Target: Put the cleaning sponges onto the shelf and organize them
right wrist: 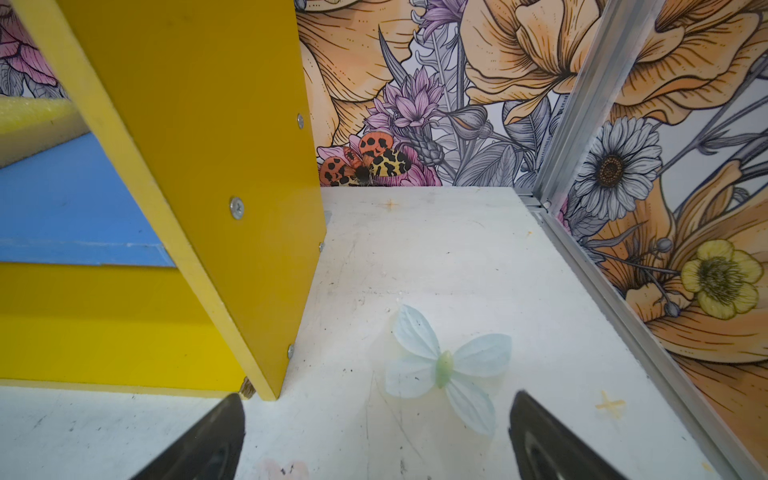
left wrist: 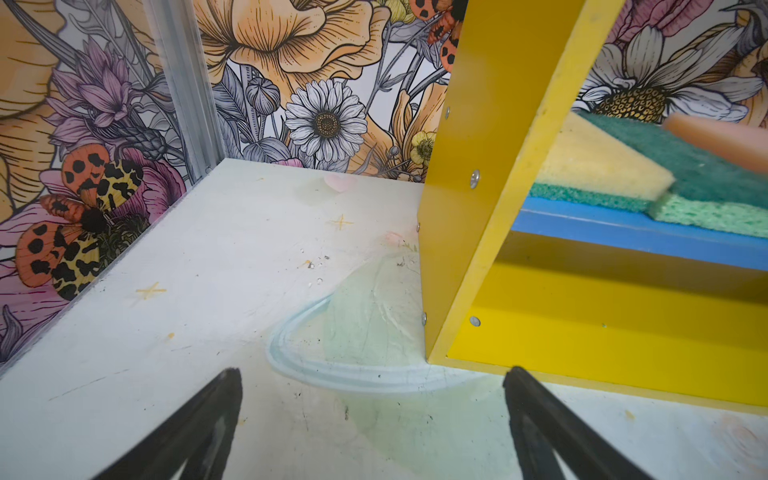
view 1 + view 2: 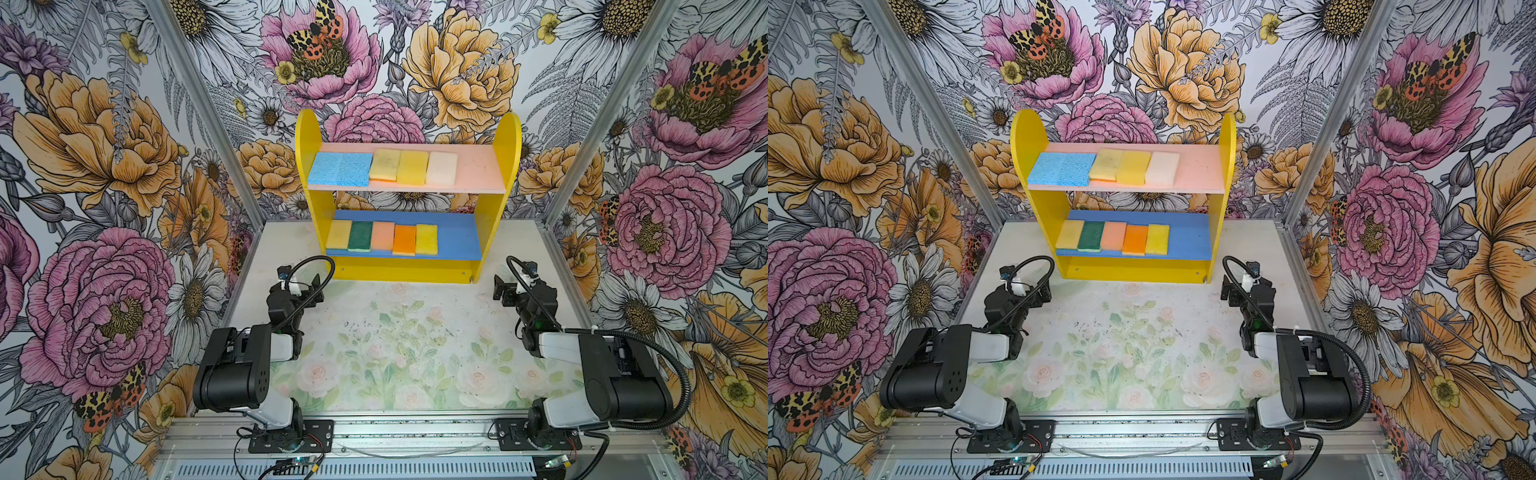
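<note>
The shelf (image 3: 307,137) stands at the back of the table in both top views. Its pink upper board carries two light blue sponges (image 3: 340,168), two yellow ones (image 3: 399,166) and a cream one (image 3: 441,168), side by side. On the blue lower board lie a yellow (image 3: 339,234), a dark green (image 3: 360,236), a peach (image 3: 382,236), an orange (image 3: 404,240) and another yellow sponge (image 3: 427,239). My left gripper (image 3: 307,286) (image 2: 372,378) hangs open and empty by the shelf's left front foot. By the right foot my right gripper (image 3: 502,291) (image 1: 376,403) is open and empty too.
Flowered walls with metal corner posts (image 3: 195,108) close in the table on three sides. The tabletop (image 3: 395,340) has a faded floral print. A pale butterfly print (image 1: 446,365) lies just ahead of my right gripper. Both arm bases sit on the front rail (image 3: 415,432).
</note>
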`<state>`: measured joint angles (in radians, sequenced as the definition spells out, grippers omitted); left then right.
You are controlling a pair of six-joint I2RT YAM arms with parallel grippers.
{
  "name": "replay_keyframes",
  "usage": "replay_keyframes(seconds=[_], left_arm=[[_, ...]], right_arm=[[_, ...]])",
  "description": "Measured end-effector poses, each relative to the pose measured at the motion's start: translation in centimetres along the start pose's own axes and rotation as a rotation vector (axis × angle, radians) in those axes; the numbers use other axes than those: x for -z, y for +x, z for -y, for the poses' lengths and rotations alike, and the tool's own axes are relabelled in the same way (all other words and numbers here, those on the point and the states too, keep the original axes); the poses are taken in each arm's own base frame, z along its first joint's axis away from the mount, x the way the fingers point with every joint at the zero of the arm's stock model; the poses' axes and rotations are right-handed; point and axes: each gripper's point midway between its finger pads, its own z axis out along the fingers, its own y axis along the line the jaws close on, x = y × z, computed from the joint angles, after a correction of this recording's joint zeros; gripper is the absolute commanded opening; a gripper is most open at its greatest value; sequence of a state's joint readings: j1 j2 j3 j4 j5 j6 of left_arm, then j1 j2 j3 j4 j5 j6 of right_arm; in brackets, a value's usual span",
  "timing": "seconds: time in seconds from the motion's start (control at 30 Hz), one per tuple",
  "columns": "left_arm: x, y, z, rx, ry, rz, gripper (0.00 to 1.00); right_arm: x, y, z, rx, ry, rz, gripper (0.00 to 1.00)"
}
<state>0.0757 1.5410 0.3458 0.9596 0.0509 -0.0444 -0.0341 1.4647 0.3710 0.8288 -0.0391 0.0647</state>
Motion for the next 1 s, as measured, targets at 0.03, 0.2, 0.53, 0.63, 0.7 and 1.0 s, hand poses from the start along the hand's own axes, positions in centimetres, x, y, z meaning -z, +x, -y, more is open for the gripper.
replay_keyframes(seconds=[0.03,0.2,0.53,0.63,0.7,1.0], left_arm=[[0.0,0.0,-0.1,0.000,-0.009,0.002,0.99],[0.0,0.0,-0.4,-0.003,-0.043,0.002,0.99],[-0.4,-0.1,0.7,-0.043,-0.056,-0.004,0.99],[-0.4,0.0,0.8,-0.057,-0.060,-0.007,0.99],[-0.3,0.1,0.7,-0.061,-0.065,-0.010,0.99],[-0.3,0.1,0.6,-0.064,-0.073,-0.012,0.99]], right_arm=[[0.0,0.1,0.0,0.000,0.000,0.002,1.00],[-0.2,1.6,0.0,0.002,0.000,-0.014,0.99],[-0.6,1.2,0.9,-0.009,0.050,-0.017,0.99],[-0.7,1.0,1.0,-0.013,0.058,-0.015,1.00],[-0.7,1.1,1.1,-0.014,0.062,-0.016,1.00],[-0.7,1.2,1.2,-0.017,0.069,-0.022,1.00]])
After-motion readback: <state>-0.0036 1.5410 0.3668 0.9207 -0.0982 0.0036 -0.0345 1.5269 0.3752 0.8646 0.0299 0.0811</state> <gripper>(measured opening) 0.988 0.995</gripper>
